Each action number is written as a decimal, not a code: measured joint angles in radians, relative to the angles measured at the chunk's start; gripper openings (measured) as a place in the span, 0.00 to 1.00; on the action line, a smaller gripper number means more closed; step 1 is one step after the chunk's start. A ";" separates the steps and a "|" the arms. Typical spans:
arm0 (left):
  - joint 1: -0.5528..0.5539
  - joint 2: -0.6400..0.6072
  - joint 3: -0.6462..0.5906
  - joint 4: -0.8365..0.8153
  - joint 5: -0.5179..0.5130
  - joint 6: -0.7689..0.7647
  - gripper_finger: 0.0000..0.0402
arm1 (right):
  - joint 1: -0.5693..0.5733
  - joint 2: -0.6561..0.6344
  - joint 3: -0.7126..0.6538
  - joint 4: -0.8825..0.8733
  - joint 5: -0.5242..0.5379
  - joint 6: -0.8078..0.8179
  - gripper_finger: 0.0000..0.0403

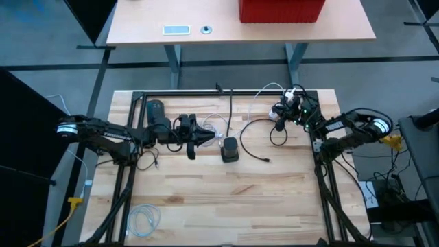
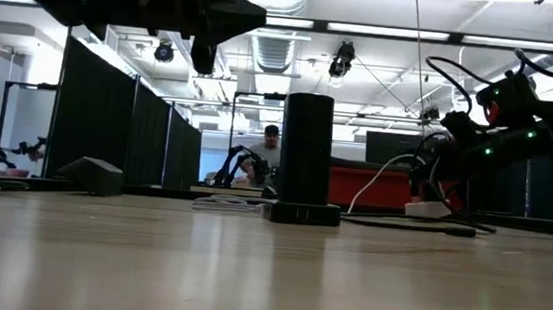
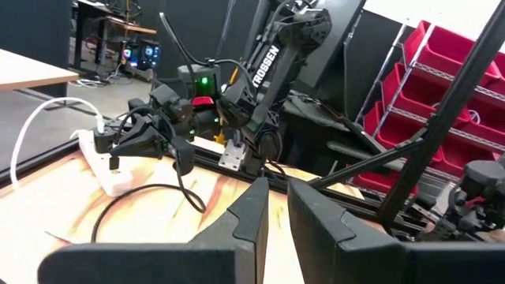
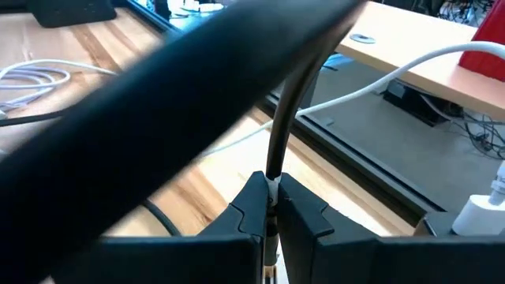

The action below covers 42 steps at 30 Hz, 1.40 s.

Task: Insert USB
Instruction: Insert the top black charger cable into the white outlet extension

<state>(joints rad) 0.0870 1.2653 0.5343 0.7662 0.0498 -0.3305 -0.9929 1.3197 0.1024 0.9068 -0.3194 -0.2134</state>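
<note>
While the right gripper point(image 4: 271, 207) pinches the black cable point(image 4: 286, 118) beside the white power strip point(image 1: 279, 112), the left gripper point(image 1: 209, 137) hangs just left of the black charging tower point(image 1: 230, 149).

Taking that tower as the mark: it stands upright on the wooden table point(image 1: 233, 199), and the left gripper's fingers are drawn nearly together with nothing between them. Right of the tower and toward the back rail, the right gripper is clenched on the black cable, which loops over the wood; its free plug end point(image 1: 266, 160) lies just right of the tower. A coiled white cable point(image 1: 145, 218) rests well off to the front left. Beyond the table, red bins point(image 3: 442, 87) sit on a rack; I cannot tell what is inside them.
</note>
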 joint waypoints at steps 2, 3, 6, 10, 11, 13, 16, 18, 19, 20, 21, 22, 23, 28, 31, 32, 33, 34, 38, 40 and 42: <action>0.000 0.000 0.000 -0.001 -0.003 0.000 0.10 | -0.002 -0.003 -0.002 -0.003 0.001 -0.002 0.01; 0.000 0.000 0.000 -0.002 -0.005 0.000 0.10 | -0.003 -0.004 -0.002 -0.005 0.002 -0.004 0.01; 0.000 0.000 0.000 -0.004 -0.010 0.000 0.10 | -0.006 -0.009 -0.005 -0.010 0.004 -0.007 0.01; 0.000 0.000 0.000 -0.006 -0.016 0.000 0.10 | -0.009 -0.021 -0.008 -0.025 0.006 -0.012 0.01; 0.000 0.000 0.000 -0.006 -0.016 0.000 0.10 | -0.009 -0.029 -0.010 -0.035 0.005 -0.015 0.01; 0.000 0.000 0.000 -0.006 -0.018 0.008 0.10 | -0.009 -0.036 -0.012 -0.038 0.005 -0.014 0.01; 0.001 0.000 0.000 -0.006 -0.034 0.015 0.10 | -0.009 -0.035 -0.013 -0.037 0.003 -0.013 0.01; 0.001 0.000 0.000 -0.007 -0.041 0.021 0.10 | -0.009 -0.029 -0.013 -0.032 0.001 -0.010 0.01; 0.001 0.000 0.000 -0.008 -0.041 0.023 0.10 | -0.009 -0.026 -0.013 -0.030 0.001 -0.010 0.01; 0.002 0.000 0.000 -0.009 -0.041 0.025 0.10 | -0.009 -0.021 -0.013 -0.025 0.001 -0.010 0.01; 0.002 0.000 0.000 -0.012 -0.042 0.025 0.10 | -0.009 -0.013 -0.013 -0.016 0.000 -0.009 0.01; 0.002 0.000 0.000 -0.015 -0.042 0.026 0.10 | -0.009 -0.005 -0.013 -0.005 -0.001 -0.007 0.01; 0.002 0.000 0.000 -0.016 -0.042 0.026 0.10 | -0.009 0.005 -0.013 0.005 -0.002 -0.006 0.01; 0.002 0.000 0.000 -0.017 -0.042 0.024 0.10 | -0.008 0.013 -0.014 0.016 -0.007 0.004 0.01; 0.002 0.000 0.000 -0.019 -0.042 0.023 0.10 | -0.008 0.015 -0.015 0.021 -0.011 0.011 0.01; 0.002 0.000 0.000 -0.019 -0.042 0.022 0.10 | -0.008 0.016 -0.016 0.022 -0.012 0.013 0.01; 0.002 0.000 0.000 -0.019 -0.042 0.022 0.10 | -0.008 0.017 -0.016 0.024 -0.013 0.016 0.01; 0.002 0.000 0.000 -0.020 -0.042 0.021 0.10 | -0.007 0.018 -0.016 0.025 -0.014 0.018 0.01; 0.002 0.001 0.000 -0.021 -0.042 0.019 0.10 | -0.007 0.022 -0.017 0.031 -0.018 0.027 0.01; 0.002 0.001 0.000 -0.022 -0.042 0.019 0.10 | -0.006 0.023 -0.018 0.033 -0.020 0.030 0.01; 0.002 0.001 0.000 -0.021 -0.044 0.019 0.10 | -0.006 0.022 -0.018 0.033 -0.021 0.030 0.01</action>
<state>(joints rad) 0.0887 1.2659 0.5339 0.7448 0.0058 -0.3120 -0.9993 1.3421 0.0849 0.9394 -0.3401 -0.1833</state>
